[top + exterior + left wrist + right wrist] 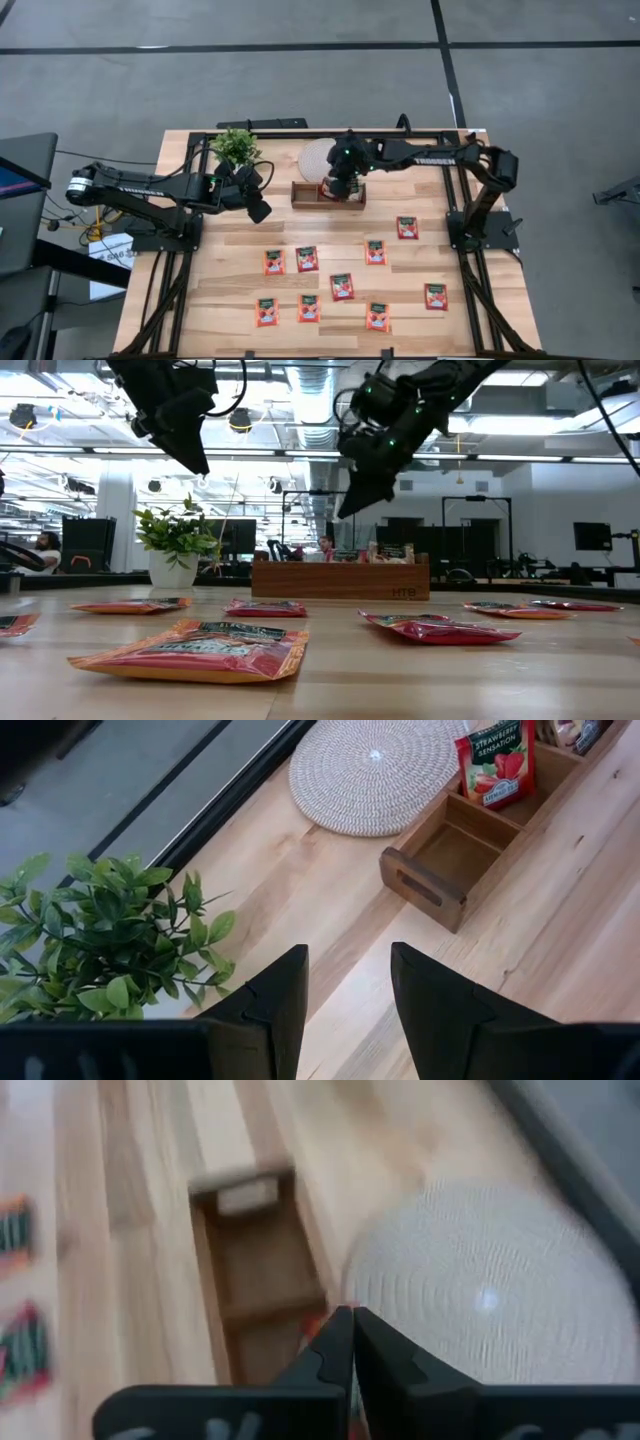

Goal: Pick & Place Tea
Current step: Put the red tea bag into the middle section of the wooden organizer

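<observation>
Pale plank table (230, 300) on a black frame, set on grey concrete floor (300, 80) crossed by dark lines; beyond, in the low view, an open workshop with ceiling pipes, strip lights, racks and monitors, and a person (45, 545) seated far off at one edge. Scattered flat across the near half of the table, nine red-orange tea sachets (341, 287), well apart from one another. At the far edge, a potted plant (236, 146), a round woven mat (314, 158) and, just beside it, a wooden tray (305, 194) with one sachet standing upright in a compartment and its end compartment bare. Poised above the tray, right gripper (352, 1342), fingers pressed together, a sliver of red showing just beneath the tips; whether anything is pinched, impossible to tell. Raised between plant and tray, left gripper (345, 995), fingers apart and holding nothing.
</observation>
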You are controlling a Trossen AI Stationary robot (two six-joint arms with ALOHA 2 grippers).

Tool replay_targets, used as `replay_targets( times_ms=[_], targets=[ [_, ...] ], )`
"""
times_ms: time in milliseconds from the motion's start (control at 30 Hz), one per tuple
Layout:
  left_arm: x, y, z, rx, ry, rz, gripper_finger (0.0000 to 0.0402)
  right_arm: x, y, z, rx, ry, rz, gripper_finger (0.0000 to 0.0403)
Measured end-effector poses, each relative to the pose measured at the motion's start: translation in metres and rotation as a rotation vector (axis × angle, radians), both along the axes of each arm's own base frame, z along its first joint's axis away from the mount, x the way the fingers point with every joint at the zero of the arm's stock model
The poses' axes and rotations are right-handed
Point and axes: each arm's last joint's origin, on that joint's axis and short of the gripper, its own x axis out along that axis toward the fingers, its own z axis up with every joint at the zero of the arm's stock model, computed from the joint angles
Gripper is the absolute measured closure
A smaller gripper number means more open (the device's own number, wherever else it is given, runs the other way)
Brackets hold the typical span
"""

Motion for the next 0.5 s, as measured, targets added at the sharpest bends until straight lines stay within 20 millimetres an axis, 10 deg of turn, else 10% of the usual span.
replay_targets(
  times_ms=[500],
  targets=[
    [0.001, 0.0, 0.001, -0.005, -0.015, -0.003, 0.0264, 0.008, -0.002, -0.02, 0.063, 0.031, 0.13, 0.0402]
  ],
)
